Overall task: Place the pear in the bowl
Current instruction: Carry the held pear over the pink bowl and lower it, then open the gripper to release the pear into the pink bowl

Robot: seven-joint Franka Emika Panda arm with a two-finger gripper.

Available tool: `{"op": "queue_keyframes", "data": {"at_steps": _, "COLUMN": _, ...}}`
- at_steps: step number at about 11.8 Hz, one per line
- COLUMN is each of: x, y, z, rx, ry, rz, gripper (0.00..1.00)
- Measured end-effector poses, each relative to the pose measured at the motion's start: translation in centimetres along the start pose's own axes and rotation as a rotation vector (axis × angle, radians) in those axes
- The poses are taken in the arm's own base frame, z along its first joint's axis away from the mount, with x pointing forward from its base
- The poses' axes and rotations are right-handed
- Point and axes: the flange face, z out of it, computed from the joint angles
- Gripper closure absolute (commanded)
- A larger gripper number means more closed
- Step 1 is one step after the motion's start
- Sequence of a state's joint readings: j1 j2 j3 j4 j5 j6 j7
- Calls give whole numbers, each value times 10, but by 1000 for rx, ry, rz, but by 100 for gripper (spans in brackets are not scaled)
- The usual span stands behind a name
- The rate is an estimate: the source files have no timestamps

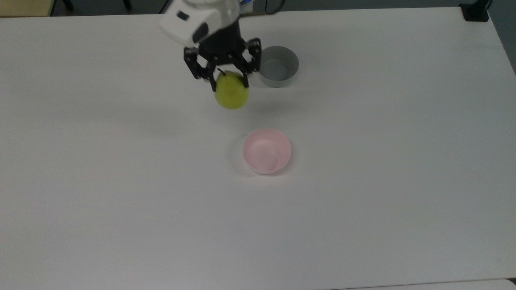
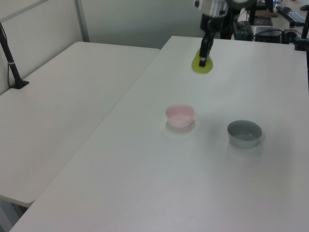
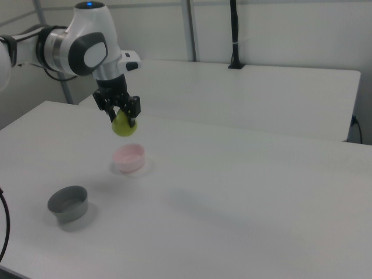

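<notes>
Presently the pear point(image 1: 231, 95) is held pinched at its upper part by the hand point(image 1: 228, 82), aloft above the surface point(image 1: 363, 209) and short of the pink bowl point(image 1: 266, 150), over whose centre it should be carried, lowered and only then released.

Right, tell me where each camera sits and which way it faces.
Top view: high above the table, looking down; shows the pincer shut on the pear and the arm's wrist.
Left view: off one end of the table, looking along it; pincer and lower arm show.
Right view: off the other side, facing back; much of the arm shows.
All share the pear, pink bowl and grey bowl.
</notes>
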State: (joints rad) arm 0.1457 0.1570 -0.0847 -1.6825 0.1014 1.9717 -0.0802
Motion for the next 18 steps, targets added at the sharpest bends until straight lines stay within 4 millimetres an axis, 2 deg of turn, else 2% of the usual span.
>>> {"op": "queue_keyframes", "data": {"at_steps": 1, "x": 7, "y": -12, "z": 18, "rx": -1, "ry": 2, "rz": 8, "gripper": 93}}
{"op": "queue_keyframes", "data": {"at_steps": 4, "x": 17, "y": -31, "z": 53, "rx": -17, "ry": -1, "rz": -11, "gripper": 90}}
{"op": "queue_keyframes", "data": {"at_steps": 5, "x": 19, "y": -38, "z": 71, "rx": -28, "ry": -9, "rz": -26, "gripper": 90}}
{"op": "queue_keyframes", "data": {"at_steps": 10, "x": 27, "y": -53, "z": 119, "rx": -47, "ry": -17, "rz": -62, "gripper": 90}}
{"op": "queue_keyframes", "data": {"at_steps": 13, "x": 27, "y": -68, "z": 154, "rx": -63, "ry": -45, "rz": -96, "gripper": 90}}
{"op": "queue_keyframes", "data": {"at_steps": 15, "x": 26, "y": -70, "z": 168, "rx": -67, "ry": -57, "rz": -102, "gripper": 89}}
{"op": "queue_keyframes", "data": {"at_steps": 16, "x": 28, "y": -71, "z": 172, "rx": -67, "ry": -45, "rz": -104, "gripper": 76}}
{"op": "queue_keyframes", "data": {"at_steps": 17, "x": 29, "y": -71, "z": 176, "rx": -68, "ry": -40, "rz": -105, "gripper": 33}}
{"op": "queue_keyframes", "data": {"at_steps": 18, "x": 29, "y": -72, "z": 181, "rx": -69, "ry": -43, "rz": -106, "gripper": 0}}
